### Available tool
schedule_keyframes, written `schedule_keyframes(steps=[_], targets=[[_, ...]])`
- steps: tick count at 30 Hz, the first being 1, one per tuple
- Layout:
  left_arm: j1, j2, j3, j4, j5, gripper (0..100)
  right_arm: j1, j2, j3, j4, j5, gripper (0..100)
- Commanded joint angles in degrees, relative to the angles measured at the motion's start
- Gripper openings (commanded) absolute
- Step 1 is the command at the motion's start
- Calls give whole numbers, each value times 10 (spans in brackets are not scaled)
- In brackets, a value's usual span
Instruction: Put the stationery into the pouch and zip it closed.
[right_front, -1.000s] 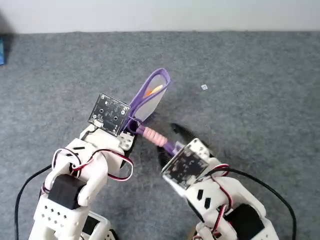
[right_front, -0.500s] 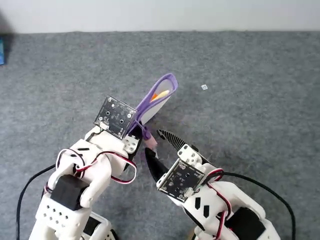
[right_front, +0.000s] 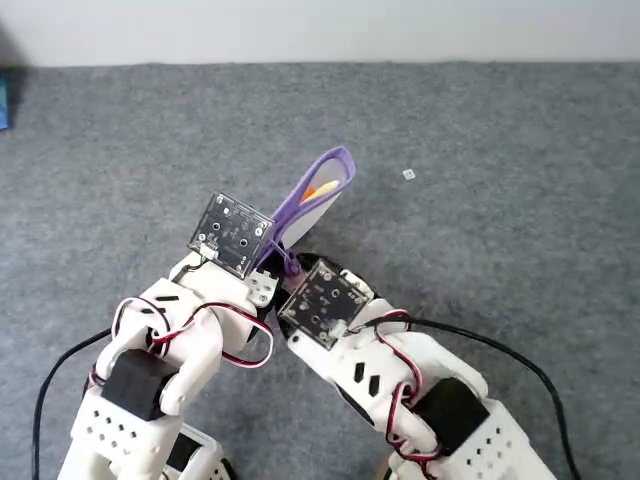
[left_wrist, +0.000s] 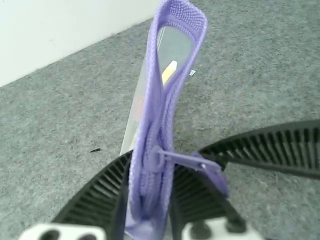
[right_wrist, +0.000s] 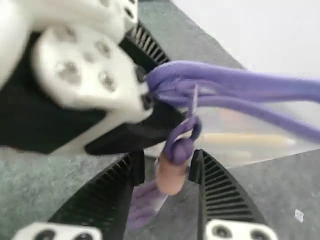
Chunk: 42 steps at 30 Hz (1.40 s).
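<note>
The pouch (right_front: 312, 205) is held long edge down above the grey table (right_front: 500, 220), between the two arms' wrists and reaching away from them. Its purple zip (left_wrist: 172, 30) runs along the top. Through the clear side I can make out a yellow-orange piece of stationery (left_wrist: 169, 73) already inside, so the loading part looks done, at least for that piece. I cannot tell whether more belongs in there.

The zip is still open. The two purple tapes gape apart along most of the pouch's length, and the slider (left_wrist: 159, 153) sits at the near end, right by the hold.

The left gripper (left_wrist: 149, 186) has its fingers pressed onto that near end of the pouch, one on each side, pinching it upright.

The right gripper (right_wrist: 165, 167) is at the zip pull (right_wrist: 171, 176), a pink bead hanging from a purple loop. Its fingers are narrowly spread, one on each side of the bead. One looks to be touching it and a slim gap shows on the other side, so I judge the pull framed but not yet clamped.

What remains, as I read it, is to close on the pull and draw the slider along the full length to the far end while the left arm keeps the pouch steady.
</note>
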Motion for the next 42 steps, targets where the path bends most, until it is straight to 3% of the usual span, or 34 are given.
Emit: schedule_keyframes(steps=[1,4,8,15,24,42], targets=[[4,-1,-9,2,-5,9,0,15,-4,-13,-7,154],[4,-1,-9,2,-5,9,0,15,-4,0,-5,141],[4,-1,-9,2,-5,9,18,15,-5,-1,-2,6],[1,-1,-9,3,-5,9,51,15,-12,2,23,9],[2,-1,-25,27,-5,9,198,15,-35,-4,120,8],[1,-2,-26,30,-5,9,349,15,-38,-56,125,7]])
